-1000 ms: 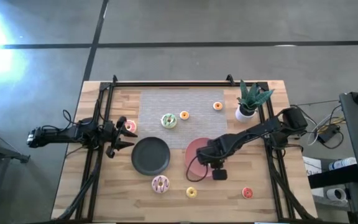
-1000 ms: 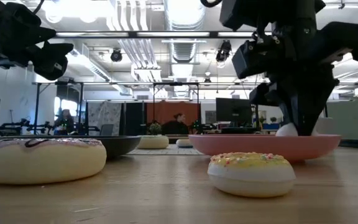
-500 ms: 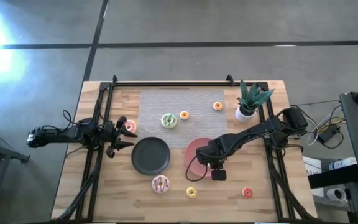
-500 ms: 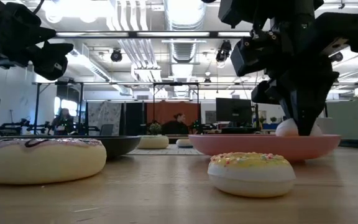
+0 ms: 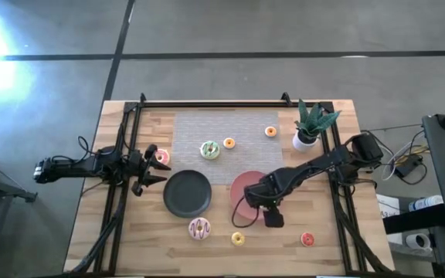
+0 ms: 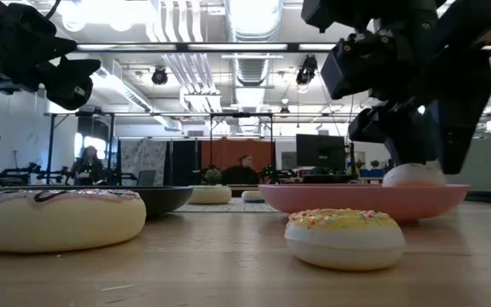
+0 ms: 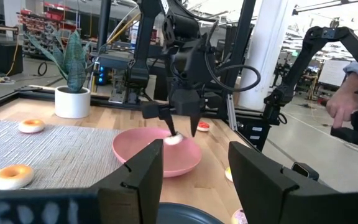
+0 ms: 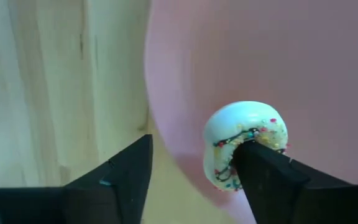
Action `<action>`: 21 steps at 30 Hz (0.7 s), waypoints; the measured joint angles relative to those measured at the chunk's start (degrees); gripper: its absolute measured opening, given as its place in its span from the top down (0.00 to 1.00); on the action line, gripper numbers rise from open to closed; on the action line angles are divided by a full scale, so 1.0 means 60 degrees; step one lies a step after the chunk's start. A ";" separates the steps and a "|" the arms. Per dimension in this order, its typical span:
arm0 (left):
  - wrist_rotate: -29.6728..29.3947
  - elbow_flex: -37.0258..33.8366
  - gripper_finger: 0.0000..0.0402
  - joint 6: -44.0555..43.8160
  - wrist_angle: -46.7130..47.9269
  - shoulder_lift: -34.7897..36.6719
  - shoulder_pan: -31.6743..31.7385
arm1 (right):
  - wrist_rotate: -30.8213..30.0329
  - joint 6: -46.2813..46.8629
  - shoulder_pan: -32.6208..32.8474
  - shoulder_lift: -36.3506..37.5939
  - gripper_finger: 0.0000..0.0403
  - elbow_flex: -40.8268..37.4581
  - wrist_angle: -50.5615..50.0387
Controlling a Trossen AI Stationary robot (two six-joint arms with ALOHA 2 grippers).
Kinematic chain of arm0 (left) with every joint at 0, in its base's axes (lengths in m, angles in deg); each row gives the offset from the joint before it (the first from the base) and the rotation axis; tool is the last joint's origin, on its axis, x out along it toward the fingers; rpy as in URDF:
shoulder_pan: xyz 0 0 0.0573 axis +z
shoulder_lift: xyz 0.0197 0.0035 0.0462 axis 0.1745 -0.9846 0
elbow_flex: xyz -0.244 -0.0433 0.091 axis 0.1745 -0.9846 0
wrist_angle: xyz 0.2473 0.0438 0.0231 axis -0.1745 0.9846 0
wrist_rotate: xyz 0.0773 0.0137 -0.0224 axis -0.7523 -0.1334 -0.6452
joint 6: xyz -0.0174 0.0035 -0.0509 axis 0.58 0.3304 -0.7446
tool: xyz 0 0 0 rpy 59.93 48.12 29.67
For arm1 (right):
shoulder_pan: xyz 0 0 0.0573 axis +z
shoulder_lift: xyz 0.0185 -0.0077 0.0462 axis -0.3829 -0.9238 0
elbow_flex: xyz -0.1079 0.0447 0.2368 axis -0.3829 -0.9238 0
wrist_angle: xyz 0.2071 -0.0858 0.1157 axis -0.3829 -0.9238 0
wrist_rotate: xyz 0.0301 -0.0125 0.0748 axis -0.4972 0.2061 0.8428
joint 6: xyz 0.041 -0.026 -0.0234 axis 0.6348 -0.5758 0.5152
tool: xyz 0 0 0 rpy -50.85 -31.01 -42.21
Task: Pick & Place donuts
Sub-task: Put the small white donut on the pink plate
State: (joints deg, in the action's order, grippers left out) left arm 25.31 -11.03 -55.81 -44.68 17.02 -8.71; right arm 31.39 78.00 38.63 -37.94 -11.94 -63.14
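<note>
A white donut with dark drizzle lies on the pink plate; it also shows in the low view. My right gripper stands open just over it, pointing down. In the high view it hides the donut. My left gripper hovers open at the table's left edge, beside a pink donut. Green and orange donuts lie on the grey mat. A pink drizzled donut, a yellow one and a red one lie near the front edge. My right gripper has one finger in front of the white donut's near rim, the other finger well clear over the plate's edge. Whether that finger touches the donut I cannot tell. The donut rests on the plate.
A black plate sits left of the pink plate. A potted plant stands at the far right, with another orange donut beside it on the mat. Black rails run along both table sides. A person's hand shows beyond the table.
My right gripper has opened and let go of the white donut, which now lies on the pink plate between the spread fingers.
</note>
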 joint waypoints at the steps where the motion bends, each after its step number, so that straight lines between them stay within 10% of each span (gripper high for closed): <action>1: 0.0000 0.0000 0.61 0.0000 0.0002 -0.0002 0.0000 | 0.0005 0.0024 0.0019 0.0000 0.45 0.0000 -0.0023; 21: 0.0000 0.0000 0.61 0.0000 0.0004 -0.0002 0.0000 | -0.1272 -0.0092 0.0380 0.0512 0.44 0.0004 0.0023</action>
State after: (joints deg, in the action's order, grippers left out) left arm 25.31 -11.03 -55.81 -44.66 17.00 -8.71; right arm 23.76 77.45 40.90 -34.87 -11.92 -63.00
